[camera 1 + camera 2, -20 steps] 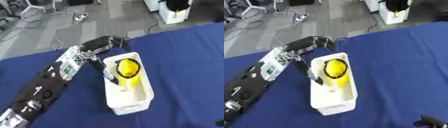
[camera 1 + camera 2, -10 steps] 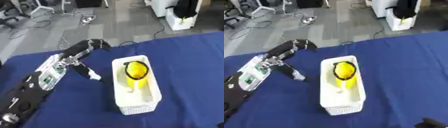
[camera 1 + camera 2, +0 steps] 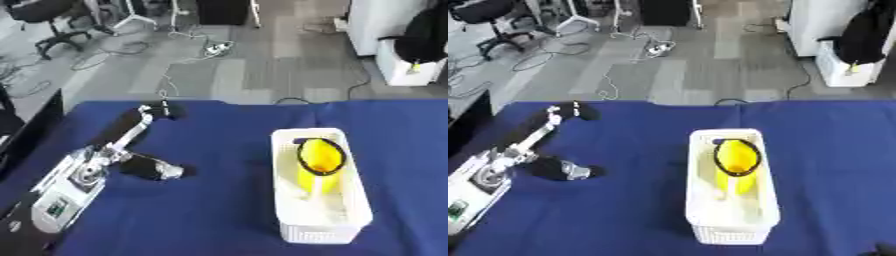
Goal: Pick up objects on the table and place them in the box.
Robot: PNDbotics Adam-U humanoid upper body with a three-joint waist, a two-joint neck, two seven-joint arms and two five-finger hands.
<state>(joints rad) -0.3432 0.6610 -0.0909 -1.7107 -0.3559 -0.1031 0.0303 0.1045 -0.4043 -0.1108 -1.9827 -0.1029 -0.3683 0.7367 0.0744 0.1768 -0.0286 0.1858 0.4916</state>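
Well off to the right of the left hand (image 3: 140, 135), a white box (image 3: 348, 220) sits on the blue table (image 3: 210, 215), a clear stretch of cloth between the two. Its long axis runs from the near edge of the table toward the far edge, tilted only slightly in the view. Inside stands a yellow object with a black ring (image 3: 320, 156), in the half of the box farther from the robot; it is upright, the ringed, open end facing up and a paler, narrower part on the side toward the near end.

The left hand holds nothing. Its fingers (image 3: 163, 108) reach up toward the far table edge and bend at the tips, and the thumb (image 3: 156, 168) sticks out toward the box, low over the cloth; the hand is spread wide. The silver-and-black left forearm (image 3: 66, 192) runs back to the lower left corner.

A dark tip (image 3: 880, 248) shows at the lower right corner of the right eye view, too little to identify.
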